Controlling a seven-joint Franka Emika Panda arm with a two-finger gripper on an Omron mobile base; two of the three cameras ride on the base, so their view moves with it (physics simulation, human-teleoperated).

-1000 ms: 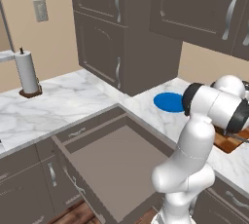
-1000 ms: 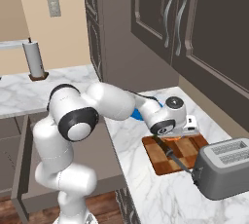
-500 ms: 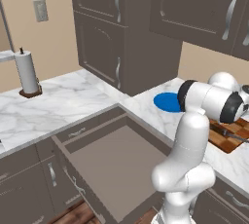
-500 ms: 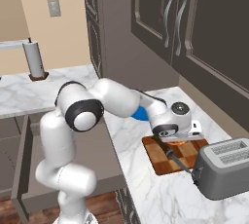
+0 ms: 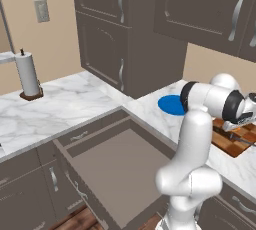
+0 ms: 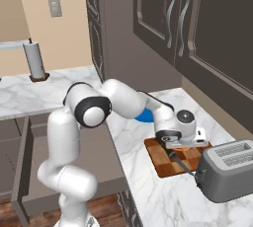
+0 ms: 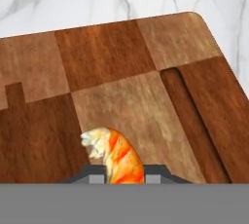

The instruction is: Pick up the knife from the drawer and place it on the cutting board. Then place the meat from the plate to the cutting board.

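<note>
My gripper (image 7: 125, 178) is shut on the meat (image 7: 119, 157), a small orange curved piece held just above the checkered wooden cutting board (image 7: 112, 62). From the right base, the gripper (image 6: 180, 147) hangs low over the board (image 6: 165, 164). The knife (image 6: 184, 164) lies on the board, pointing toward the toaster. The board's dark groove (image 7: 192, 121) runs down the right side of the hand view. The blue plate (image 5: 171, 105) sits bare on the counter, left of the board (image 5: 230, 144), and the arm partly hides the plate (image 6: 145, 116). The drawer (image 5: 125, 169) stands open and bare.
A grey toaster (image 6: 227, 169) stands right against the board's near right corner. A paper towel holder (image 5: 27, 74) is on the far left counter. Dark wall cabinets hang above the counter. The open drawer juts out in front of the base.
The hand has shifted a little farther over the cutting board and sunk lower, still carrying the meat. The knife and plate have not moved.
</note>
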